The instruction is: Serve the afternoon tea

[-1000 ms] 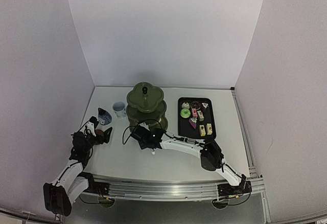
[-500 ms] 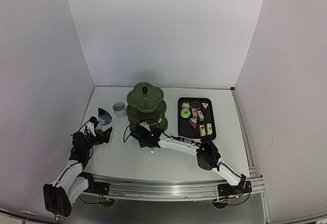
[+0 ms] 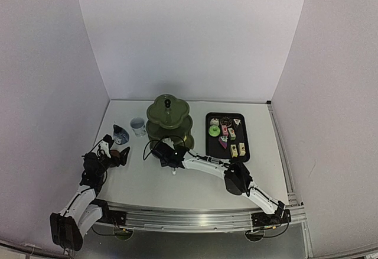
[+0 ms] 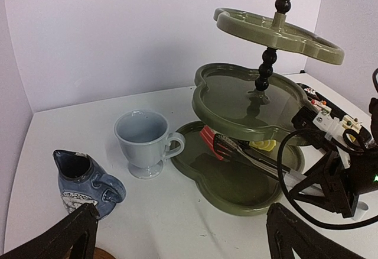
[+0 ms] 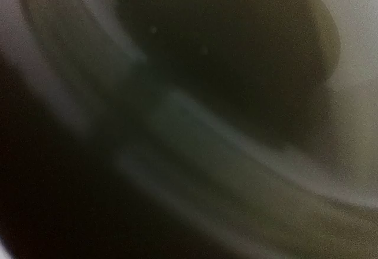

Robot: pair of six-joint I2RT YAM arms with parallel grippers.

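Note:
The dark green three-tier stand stands mid-table. My right gripper is at its front, shut on metal tongs that reach onto the bottom tier. The tong tips pinch a red cake, and a yellow cake lies behind them. The right wrist view is only a dark green blur. The white cup and the small blue jug stand left of the stand. My left gripper is open near them with nothing between its fingers, and a brown coaster's edge shows beneath.
A black tray right of the stand carries several small cakes and a green doughnut. White walls close in the table at the back and both sides. The right arm's cable loops in front of the stand.
My right gripper has moved left and farther in toward the stand, sliding the tongs over the bottom tier. The left arm has stayed still.

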